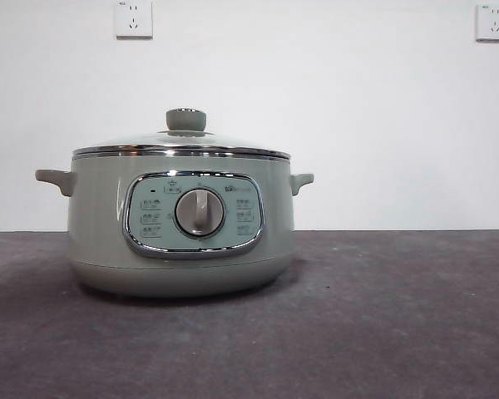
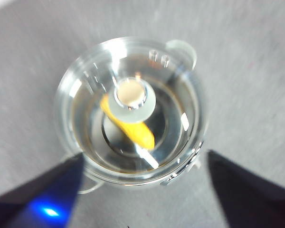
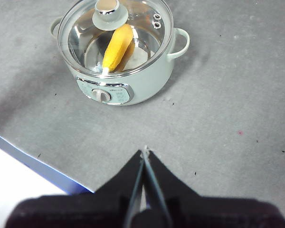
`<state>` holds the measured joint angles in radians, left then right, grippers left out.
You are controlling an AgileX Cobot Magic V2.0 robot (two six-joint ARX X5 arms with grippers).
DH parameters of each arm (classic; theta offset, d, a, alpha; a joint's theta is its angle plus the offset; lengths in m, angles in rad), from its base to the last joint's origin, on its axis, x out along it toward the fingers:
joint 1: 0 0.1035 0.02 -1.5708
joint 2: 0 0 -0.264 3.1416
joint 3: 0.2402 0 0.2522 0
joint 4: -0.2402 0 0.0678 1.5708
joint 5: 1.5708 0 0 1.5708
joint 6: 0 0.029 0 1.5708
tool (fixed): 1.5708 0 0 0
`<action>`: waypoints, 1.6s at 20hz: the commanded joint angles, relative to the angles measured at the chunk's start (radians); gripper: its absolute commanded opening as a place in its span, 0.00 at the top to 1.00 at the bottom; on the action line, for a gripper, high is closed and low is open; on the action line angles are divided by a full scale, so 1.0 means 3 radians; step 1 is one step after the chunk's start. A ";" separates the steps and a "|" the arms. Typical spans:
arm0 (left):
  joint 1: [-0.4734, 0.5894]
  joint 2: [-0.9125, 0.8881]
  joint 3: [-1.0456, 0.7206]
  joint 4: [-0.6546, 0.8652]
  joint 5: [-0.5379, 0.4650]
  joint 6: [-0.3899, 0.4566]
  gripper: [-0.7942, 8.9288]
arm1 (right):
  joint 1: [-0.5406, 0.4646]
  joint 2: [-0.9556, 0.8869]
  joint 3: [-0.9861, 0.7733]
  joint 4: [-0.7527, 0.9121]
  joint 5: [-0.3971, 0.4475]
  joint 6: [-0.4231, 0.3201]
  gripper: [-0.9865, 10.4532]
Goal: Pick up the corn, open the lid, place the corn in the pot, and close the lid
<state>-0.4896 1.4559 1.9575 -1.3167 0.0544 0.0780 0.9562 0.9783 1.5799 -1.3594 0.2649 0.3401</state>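
The pale green pot (image 1: pixel 183 233) stands on the grey table with its glass lid (image 1: pixel 181 148) seated on the rim. Through the glass the yellow corn (image 3: pixel 117 47) lies inside the pot, also visible as corn (image 2: pixel 133 130) under the lid's knob (image 2: pixel 132 97). My left gripper (image 2: pixel 142 190) hovers high above the lid, jaws wide apart and empty. My right gripper (image 3: pixel 144 154) is well back from the pot (image 3: pixel 128 71), jaws pressed together on nothing. Neither arm shows in the front view.
Two wall sockets (image 1: pixel 134 18) sit on the white wall behind. A blue table edge (image 3: pixel 33 164) runs near the right gripper. Grey tabletop (image 1: pixel 399 316) surrounds the pot.
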 commanded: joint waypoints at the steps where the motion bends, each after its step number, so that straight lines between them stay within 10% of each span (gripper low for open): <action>1: -0.0008 -0.0216 -0.0013 0.0004 -0.0008 -0.0013 0.92 | 0.0000 0.0003 -0.0034 -0.0075 0.0015 -0.0010 0.92; 14: 0.0001 -0.0449 -0.0013 0.0005 -0.0011 0.0005 0.92 | 0.0000 0.0005 -0.0034 -0.0075 0.0015 -0.0010 0.92; 20: 0.0320 -0.0679 -0.0229 0.0258 -0.0071 0.0645 0.92 | 0.0000 0.0005 -0.0034 -0.0074 0.0015 -0.0010 0.92; 29: 0.1255 -0.2738 -0.3718 0.2934 0.0366 0.0585 0.92 | 0.0000 0.0005 -0.0034 -0.0074 0.0015 -0.0010 0.92; 32: 0.1467 -0.3488 -0.4996 0.3727 0.0365 0.0123 0.92 | 0.0000 0.0005 -0.0034 -0.0075 0.0015 -0.0010 0.92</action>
<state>-0.0521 0.4213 0.5236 -0.2218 0.1604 0.1753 0.9562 0.9794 1.5799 -1.3590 0.2653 0.3401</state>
